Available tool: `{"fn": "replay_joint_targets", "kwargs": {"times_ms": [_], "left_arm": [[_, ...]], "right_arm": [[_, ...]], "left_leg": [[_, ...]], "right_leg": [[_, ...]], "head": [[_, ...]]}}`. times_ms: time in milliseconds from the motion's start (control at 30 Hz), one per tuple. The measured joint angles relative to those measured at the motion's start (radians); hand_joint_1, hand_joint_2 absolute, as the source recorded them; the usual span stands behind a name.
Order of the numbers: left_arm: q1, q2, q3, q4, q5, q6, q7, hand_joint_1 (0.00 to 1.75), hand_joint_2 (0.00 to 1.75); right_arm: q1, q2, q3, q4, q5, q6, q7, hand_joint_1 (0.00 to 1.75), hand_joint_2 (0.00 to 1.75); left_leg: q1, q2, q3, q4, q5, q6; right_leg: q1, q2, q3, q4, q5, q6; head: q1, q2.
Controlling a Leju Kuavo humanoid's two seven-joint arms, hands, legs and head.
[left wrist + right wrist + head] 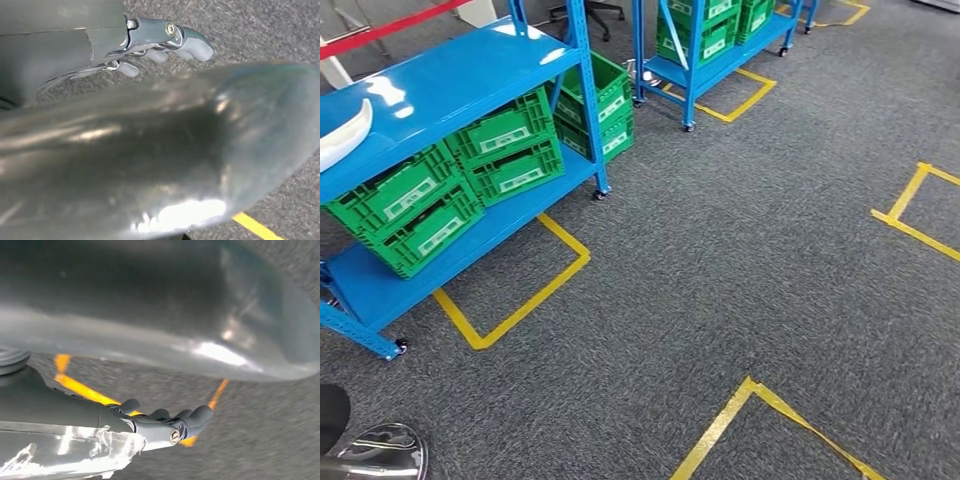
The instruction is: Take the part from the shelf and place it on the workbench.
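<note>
Hanging over grey carpet point(743, 250) beside yellow tape point(520, 300), left hand point(158, 42) and right hand point(166, 422) extend fingers, empty.

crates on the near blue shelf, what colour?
Green crates with pale label strips, clearest in the head view.

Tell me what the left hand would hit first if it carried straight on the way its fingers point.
Probably just the grey carpet: the left hand holds nothing, and only floor lies beyond its fingertips. Depth is unclear.
</note>
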Motion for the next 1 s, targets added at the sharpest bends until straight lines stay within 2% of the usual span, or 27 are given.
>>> {"fn": "replay_joint_targets", "kwargs": {"times_ms": [33, 100, 167, 200, 267, 300, 333, 367, 400, 433, 467, 500, 533, 600, 633, 667, 700, 733, 767, 800, 833, 867, 900, 933, 967, 1000], "left_arm": [[0.002, 0.001, -0.001, -0.004, 0.001, -0.001, 0.0, 0.0, 0.0], [0.005, 0.001, -0.001, -0.007, 0.004, -0.003, 0.0, 0.0, 0.0], [0.006, 0.001, -0.001, -0.01, 0.006, -0.004, 0.0, 0.0, 0.0], [0.005, 0.001, -0.001, -0.011, 0.006, -0.005, 0.0, 0.0, 0.0], [0.003, 0.0, -0.002, -0.012, 0.006, -0.006, 0.0, 0.0, 0.0], [0.003, 0.0, -0.002, -0.013, 0.006, -0.006, 0.0, 0.0, 0.0], [0.004, 0.0, -0.003, -0.013, 0.006, -0.007, 0.0, 0.0, 0.0], [0.005, 0.0, -0.003, -0.013, 0.006, -0.007, 0.0, 0.0, 0.0], [0.007, 0.0, -0.003, -0.013, 0.006, -0.007, 0.0, 0.0, 0.0], [0.009, 0.0, -0.003, -0.013, 0.006, -0.007, 0.0, 0.0, 0.0], [0.011, 0.001, -0.003, -0.014, 0.006, -0.007, 0.0, 0.0, 0.0], [0.014, 0.001, -0.003, -0.015, 0.006, -0.007, 0.0, 0.0, 0.0], [0.015, 0.001, -0.003, -0.017, 0.006, -0.007, 0.0, 0.0, 0.0], [0.013, 0.0, -0.004, -0.021, 0.006, -0.007, 0.001, 0.0, 0.0], [0.013, 0.0, -0.004, -0.023, 0.006, -0.007, 0.001, 0.0, 0.0], [0.013, -0.001, -0.005, -0.025, 0.006, -0.007, 0.001, 0.0, 0.0], [0.013, -0.001, -0.005, -0.026, 0.006, -0.007, 0.001, 0.0, 0.0], [0.014, -0.001, -0.005, -0.027, 0.006, -0.007, 0.001, 0.0, 0.0], [0.014, -0.002, -0.005, -0.027, 0.006, -0.007, 0.001, 0.0, 0.0], [0.014, -0.002, -0.005, -0.027, 0.006, -0.007, 0.001, 0.0, 0.0], [0.015, -0.003, -0.005, -0.027, 0.006, -0.007, 0.001, 0.0, 0.0], [0.015, -0.003, -0.005, -0.027, 0.006, -0.007, 0.001, 0.0, 0.0], [0.016, -0.003, -0.005, -0.027, 0.006, -0.007, 0.001, 0.0, 0.0], [0.017, -0.004, -0.005, -0.027, 0.006, -0.007, 0.001, 0.0, 0.0], [0.018, -0.004, -0.005, -0.027, 0.006, -0.007, 0.001, 0.0, 0.0], [0.019, -0.004, -0.004, -0.027, 0.006, -0.007, 0.001, 0.0, 0.0]], "right_arm": [[-0.001, 0.001, 0.001, -0.005, 0.006, 0.007, 0.0, 0.0, 0.0], [-0.001, 0.002, 0.003, -0.014, 0.017, 0.018, -0.001, 0.0, 0.0], [0.004, 0.002, 0.004, -0.021, 0.025, 0.024, -0.003, 0.0, 0.0], [0.007, 0.002, 0.004, -0.024, 0.03, 0.027, -0.004, 0.0, 0.0], [0.013, 0.002, 0.004, -0.028, 0.037, 0.028, -0.006, 0.0, 0.0], [0.014, 0.002, 0.004, -0.028, 0.039, 0.028, -0.006, 0.0, 0.0], [0.016, 0.002, 0.004, -0.028, 0.041, 0.028, -0.006, 0.0, 0.0], [0.018, 0.002, 0.004, -0.029, 0.043, 0.028, -0.006, 0.0, 0.0], [0.019, 0.002, 0.003, -0.029, 0.043, 0.028, -0.006, 0.0, 0.0], [0.022, 0.002, 0.003, -0.031, 0.044, 0.028, -0.006, 0.0, 0.0], [0.022, 0.003, 0.003, -0.031, 0.044, 0.028, -0.006, 0.0, 0.0], [0.022, 0.005, 0.002, -0.033, 0.045, 0.028, -0.006, 0.0, 0.0], [0.021, 0.006, 0.002, -0.034, 0.045, 0.029, -0.006, 0.0, 0.0], [0.019, 0.006, 0.002, -0.036, 0.047, 0.029, -0.005, 0.0, 0.0], [0.018, 0.006, 0.003, -0.038, 0.047, 0.028, -0.006, 0.0, 0.0], [0.016, 0.006, 0.004, -0.039, 0.048, 0.028, -0.006, 0.0, 0.0], [0.014, 0.005, 0.005, -0.04, 0.048, 0.027, -0.006, 0.0, 0.0], [0.014, 0.005, 0.005, -0.04, 0.048, 0.027, -0.006, 0.0, 0.0], [0.016, 0.004, 0.006, -0.041, 0.048, 0.027, -0.005, 0.0, 0.0], [0.018, 0.004, 0.006, -0.041, 0.048, 0.027, -0.005, 0.0, 0.0], [0.021, 0.004, 0.005, -0.041, 0.048, 0.027, -0.005, 0.0, 0.0], [0.022, 0.004, 0.005, -0.041, 0.048, 0.027, -0.005, 0.0, 0.0], [0.024, 0.004, 0.005, -0.041, 0.048, 0.027, -0.005, 0.0, 0.0], [0.025, 0.004, 0.004, -0.041, 0.048, 0.027, -0.005, 0.0, 0.0], [0.028, 0.004, 0.003, -0.04, 0.047, 0.027, -0.005, 0.0, 0.0], [0.031, 0.004, 0.001, -0.039, 0.047, 0.029, -0.004, 0.0, 0.0]], "left_leg": [[-0.001, -0.006, -0.003, 0.008, -0.007, -0.004], [-0.001, -0.008, -0.004, 0.014, -0.015, -0.008], [0.0, 0.019, -0.014, 0.044, -0.027, -0.015], [0.0, 0.039, -0.035, 0.087, -0.043, -0.018], [-0.001, 0.068, -0.121, 0.227, -0.084, -0.019], [-0.001, 0.072, -0.167, 0.289, -0.092, -0.016], [-0.003, 0.074, -0.201, 0.323, -0.082, -0.011], [-0.006, 0.074, -0.215, 0.317, -0.049, -0.003], [-0.011, 0.074, -0.211, 0.274, 0.002, 0.01], [-0.02, 0.074, -0.195, 0.205, 0.062, 0.028], [-0.032, 0.075, -0.175, 0.138, 0.107, 0.048], [-0.043, 0.076, -0.154, 0.081, 0.129, 0.065], [-0.051, 0.077, -0.138, 0.046, 0.128, 0.073], [-0.053, 0.076, -0.111, 0.024, 0.087, 0.069], [-0.05, 0.074, -0.095, 0.017, 0.071, 0.064], [-0.046, 0.072, -0.076, 0.011, 0.058, 0.063], [-0.042, 0.07, -0.056, 0.007, 0.044, 0.065], [-0.039, 0.07, -0.037, 0.004, 0.029, 0.067], [-0.037, 0.069, -0.018, 0.003, 0.012, 0.069], [-0.034, 0.067, 0.002, 0.002, -0.005, 0.069], [-0.031, 0.064, 0.025, 0.002, -0.024, 0.068], [-0.027, 0.061, 0.051, 0.002, -0.044, 0.065], [-0.023, 0.058, 0.078, 0.002, -0.066, 0.062], [-0.018, 0.056, 0.105, 0.002, -0.088, 0.057], [-0.016, 0.054, 0.129, 0.004, -0.111, 0.052], [-0.016, 0.053, 0.15, 0.004, -0.133, 0.047]], "right_leg": [[-0.002, 0.007, 0.011, -0.016, -0.011, -0.004], [0.0, 0.005, 0.016, -0.012, -0.027, -0.025], [0.003, -0.001, 0.029, -0.011, -0.036, -0.039], [0.004, -0.005, 0.039, -0.015, -0.039, -0.044], [0.01, -0.015, 0.063, -0.028, -0.048, -0.052], [0.013, -0.018, 0.077, -0.035, -0.054, -0.054], [0.016, -0.021, 0.092, -0.044, -0.062, -0.057], [0.021, -0.023, 0.11, -0.053, -0.07, -0.059], [0.026, -0.025, 0.132, -0.066, -0.079, -0.061], [0.029, -0.026, 0.156, -0.081, -0.089, -0.064], [0.034, -0.027, 0.181, -0.095, -0.1, -0.064], [0.038, -0.026, 0.203, -0.109, -0.111, -0.062], [0.04, -0.026, 0.223, -0.12, -0.121, -0.06], [0.042, -0.027, 0.249, -0.115, -0.122, -0.049], [0.041, -0.028, 0.244, -0.083, -0.111, -0.043], [0.041, -0.029, 0.216, -0.022, -0.094, -0.036], [0.04, -0.029, 0.17, 0.056, -0.084, -0.03], [0.039, -0.029, 0.111, 0.138, -0.089, -0.027], [0.038, -0.028, 0.054, 0.203, -0.115, -0.024], [0.038, -0.028, 0.003, 0.24, -0.162, -0.021], [0.037, -0.028, -0.038, 0.252, -0.214, -0.017], [0.037, -0.028, -0.071, 0.243, -0.254, -0.012], [0.036, -0.029, -0.097, 0.217, -0.266, -0.007], [0.034, -0.03, -0.117, 0.179, -0.232, -0.002], [0.031, -0.033, -0.136, 0.128, -0.145, 0.001], [0.029, -0.038, -0.145, 0.089, -0.052, -0.002]], "head": [[0.001, 0.0], [-0.004, 0.0], [-0.011, 0.0], [-0.015, 0.0], [-0.02, 0.0], [-0.02, 0.0], [-0.021, 0.0], [-0.021, 0.0], [-0.022, 0.0], [-0.023, 0.0], [-0.022, 0.0], [-0.02, 0.0], [-0.019, 0.0], [-0.019, 0.0], [-0.019, 0.0], [-0.018, 0.0], [-0.017, 0.0], [-0.015, 0.0], [-0.014, 0.0], [-0.012, 0.0], [-0.012, 0.0], [-0.011, 0.0], [-0.011, 0.0], [-0.01, 0.0], [-0.007, 0.0], [-0.004, 0.0]]}}
